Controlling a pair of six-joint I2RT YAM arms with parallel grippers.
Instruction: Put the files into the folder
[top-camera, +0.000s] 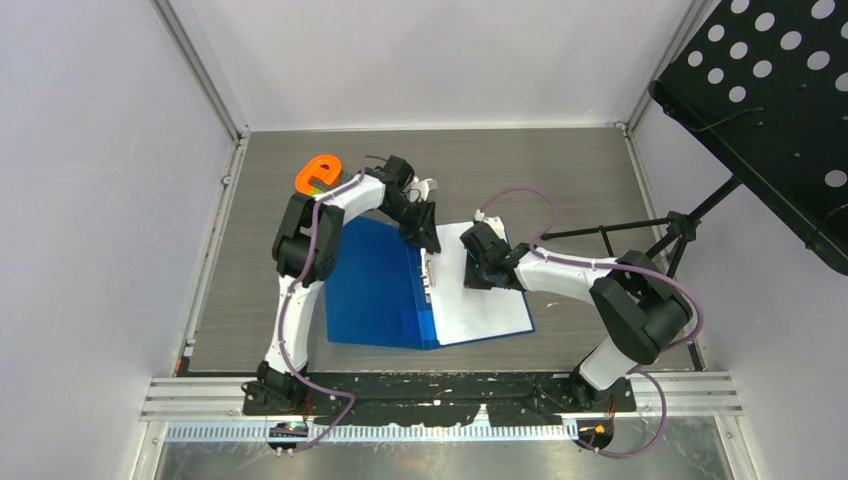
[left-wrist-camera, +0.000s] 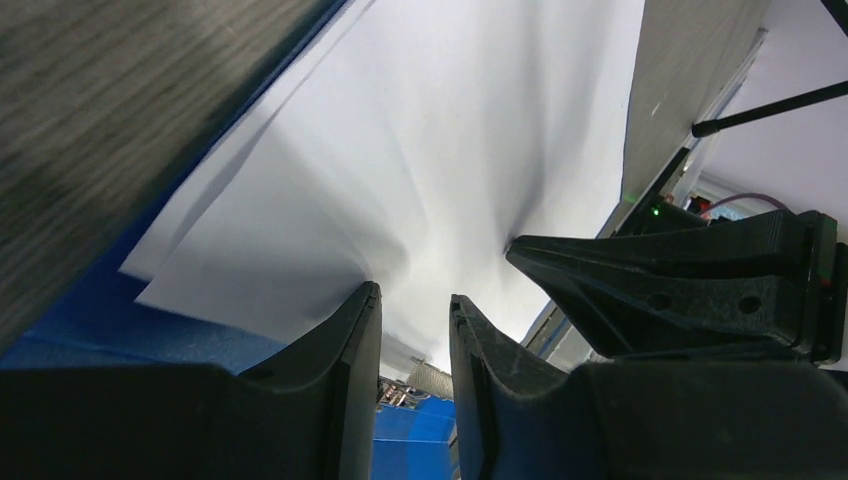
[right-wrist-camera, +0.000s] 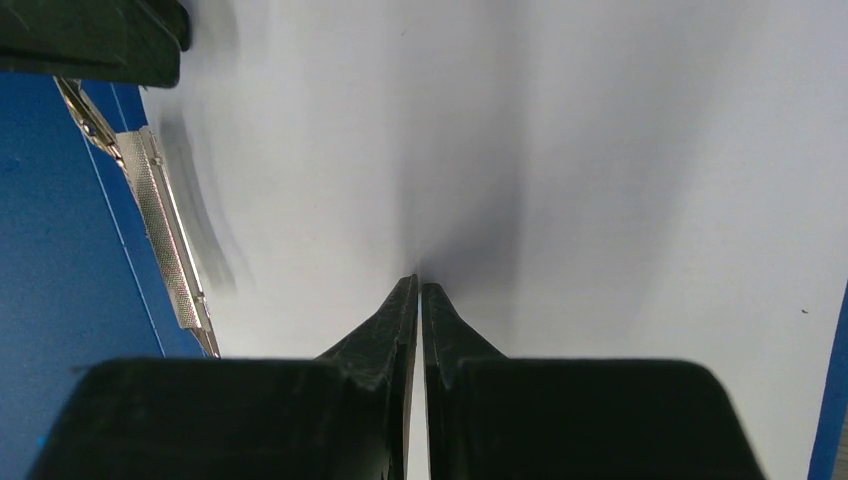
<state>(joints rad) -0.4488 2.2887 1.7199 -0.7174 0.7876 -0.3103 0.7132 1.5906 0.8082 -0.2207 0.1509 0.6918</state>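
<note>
The blue folder (top-camera: 370, 285) lies open on the table. The white files (top-camera: 485, 305) rest on its right half, a little askew. A metal clip (top-camera: 431, 275) runs along the spine. My left gripper (top-camera: 424, 240) is at the far end of the spine. In the left wrist view its jaws (left-wrist-camera: 412, 292) stand narrowly apart, with the clip's metal (left-wrist-camera: 428, 378) spanning the gap between them, above the files (left-wrist-camera: 430, 150). My right gripper (top-camera: 476, 268) is shut, its tips (right-wrist-camera: 419, 280) pressing down on the files (right-wrist-camera: 600, 150). The clip (right-wrist-camera: 165, 230) lies to its left.
An orange letter-shaped object (top-camera: 318, 173) lies at the back left of the table (top-camera: 560, 170). A black perforated music stand (top-camera: 770, 110) overhangs the right side, and its tripod legs (top-camera: 620, 232) reach over the table behind my right arm. Grey walls enclose three sides.
</note>
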